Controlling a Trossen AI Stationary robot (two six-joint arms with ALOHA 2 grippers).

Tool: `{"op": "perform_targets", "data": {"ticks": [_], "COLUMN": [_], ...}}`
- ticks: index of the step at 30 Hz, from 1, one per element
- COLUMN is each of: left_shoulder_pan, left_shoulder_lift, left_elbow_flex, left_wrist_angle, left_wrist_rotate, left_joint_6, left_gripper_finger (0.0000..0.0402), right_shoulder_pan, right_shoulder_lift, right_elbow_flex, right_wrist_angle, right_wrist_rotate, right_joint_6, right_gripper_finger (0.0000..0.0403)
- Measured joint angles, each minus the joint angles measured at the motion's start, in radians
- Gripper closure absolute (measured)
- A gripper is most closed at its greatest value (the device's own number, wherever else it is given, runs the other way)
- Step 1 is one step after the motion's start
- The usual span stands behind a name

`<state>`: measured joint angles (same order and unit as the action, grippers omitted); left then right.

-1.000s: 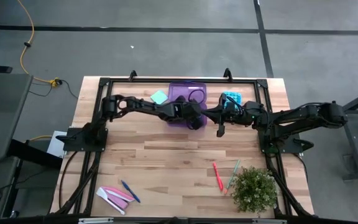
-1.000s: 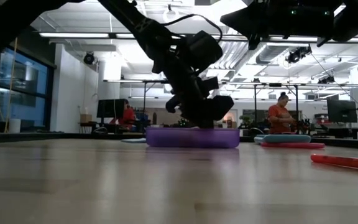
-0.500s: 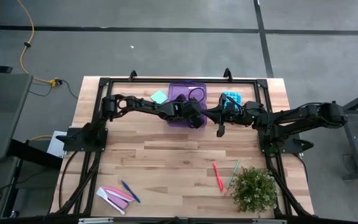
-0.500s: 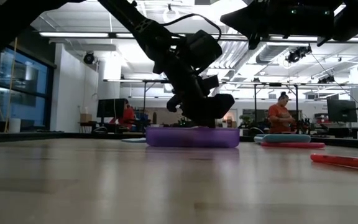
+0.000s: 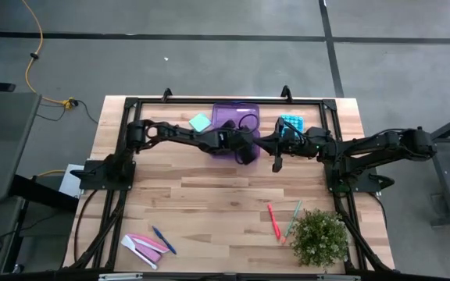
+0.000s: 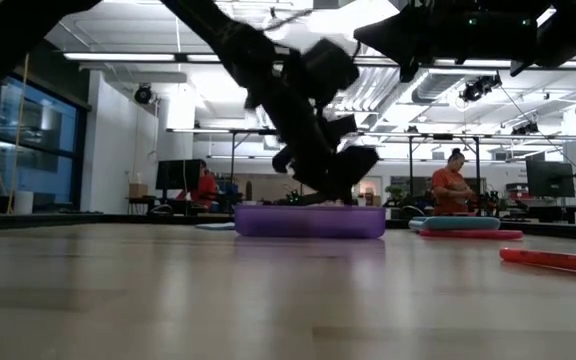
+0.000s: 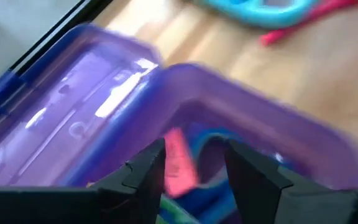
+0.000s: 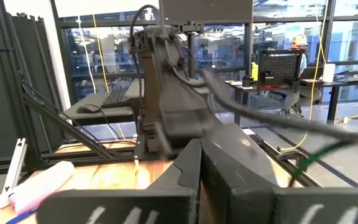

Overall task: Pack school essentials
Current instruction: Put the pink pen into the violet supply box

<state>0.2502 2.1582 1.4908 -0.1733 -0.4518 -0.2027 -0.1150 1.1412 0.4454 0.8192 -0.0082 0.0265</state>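
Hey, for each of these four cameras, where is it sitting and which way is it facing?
High: overhead, straight down; wooden table, both arms, purple plastic box.
Low: table height, level toward the room; left arm above the same box.
Left wrist: on the left arm, looking into that box past the open left gripper.
Right wrist: on the right arm, facing the room; shut right gripper.

Open lab: ceiling strip lights point(image 6: 128, 56), desks, monitors point(image 6: 550, 178), glass walls

One camera looks straight down on the worktop point(image 5: 209, 203), another level across it; both show the purple box point(image 6: 309, 221).
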Motion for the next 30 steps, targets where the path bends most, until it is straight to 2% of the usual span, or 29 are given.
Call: {"op": "perform_targets", "data": {"ticks": [4,8,10,13,16,18,23,26,30], "left_shoulder_pan": [-0.031,-0.07,-0.091,-0.13,-0.179,-0.208,-0.238,-0.238,-0.236], "left_shoulder_lift": [-0.098,-0.23,-0.327,-0.504,-0.699,-0.829,-1.099,-1.209,-1.309], "left_elbow_flex": [0.001,-0.013,-0.068,-0.217,-0.426,-0.578,-0.933,-1.083,-1.17], "left_wrist_angle": [-0.12,-0.294,-0.325,-0.287,-0.125,0.04,0.52,0.699,0.802], "left_wrist_rotate": [-0.008,-0.16,-0.224,-0.234,-0.182,-0.128,0.106,0.198,0.217], "left_joint_6": [0.049,0.071,0.076,0.051,0.056,0.061,0.138,0.159,0.188], "left_gripper_finger": [0.0245,0.0245,0.0245,0.0245,0.0245,0.0245,0.0245,0.0245,0.0245], "right_shoulder_pan": [0.0,0.0,0.0,0.0,0.0,0.0,0.0,0.0,0.0], "right_shoulder_lift": [0.0,0.0,0.0,0.0,0.0,0.0,0.0,0.0,0.0], "right_elbow_flex": [0.0,0.0,-0.001,-0.001,-0.001,-0.001,-0.001,-0.001,-0.001], "right_wrist_angle": [-0.001,-0.009,-0.009,-0.011,-0.008,-0.007,-0.007,-0.008,-0.007], "right_wrist_rotate": [0.0,0.0,0.0,0.0,0.0,0.0,0.0,0.0,0.0], "right_joint_6": [0.0,-0.004,-0.005,-0.007,-0.008,-0.008,-0.008,-0.008,-0.008], "right_gripper_finger": [0.0402,0.0402,0.0402,0.0402,0.0402,0.0402,0.0402,0.0402,0.0402]}}
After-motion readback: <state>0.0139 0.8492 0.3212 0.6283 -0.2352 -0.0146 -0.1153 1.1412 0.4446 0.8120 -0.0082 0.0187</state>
